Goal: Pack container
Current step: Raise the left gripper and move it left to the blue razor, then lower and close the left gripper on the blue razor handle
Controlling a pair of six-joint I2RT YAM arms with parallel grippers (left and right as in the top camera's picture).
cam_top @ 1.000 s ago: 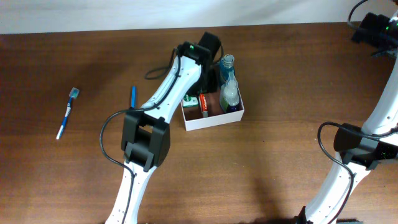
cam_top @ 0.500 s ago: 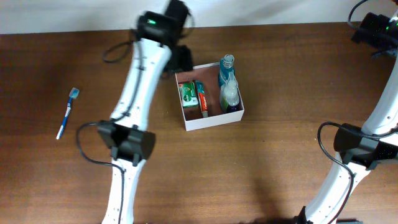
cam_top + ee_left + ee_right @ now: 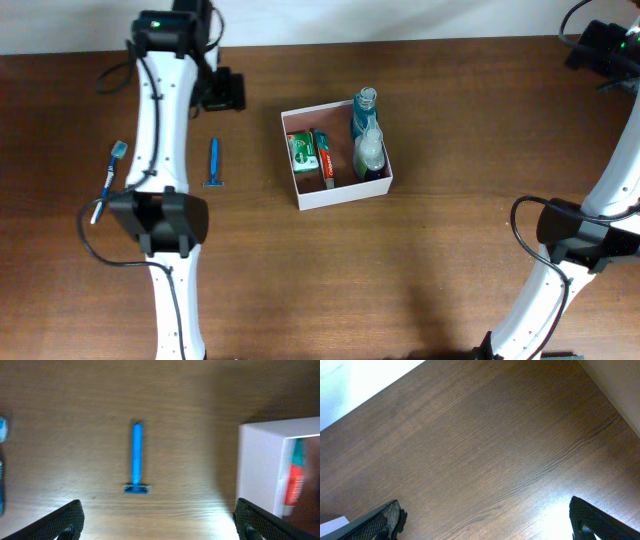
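The container (image 3: 345,192) is a square white-walled box at mid table; its wall shows at the right of the left wrist view (image 3: 260,467). Inside are a green box (image 3: 301,151), a red-and-white tube (image 3: 322,157) and two clear bottles with blue liquid (image 3: 367,140). A blue razor (image 3: 214,163) lies on the table left of the container, also in the left wrist view (image 3: 136,457). A blue-and-white toothbrush (image 3: 108,180) lies further left. My left gripper (image 3: 159,522) is open and empty above the razor. My right gripper (image 3: 487,520) is open and empty at the far right corner.
The left arm (image 3: 160,120) stretches across the left half of the table. The right arm (image 3: 600,190) stands along the right edge. The table's far edge meets a white wall (image 3: 400,18).
My left gripper has swung left from over the container's far left corner to above the razor. The container's contents are now uncovered. The right arm has not moved.
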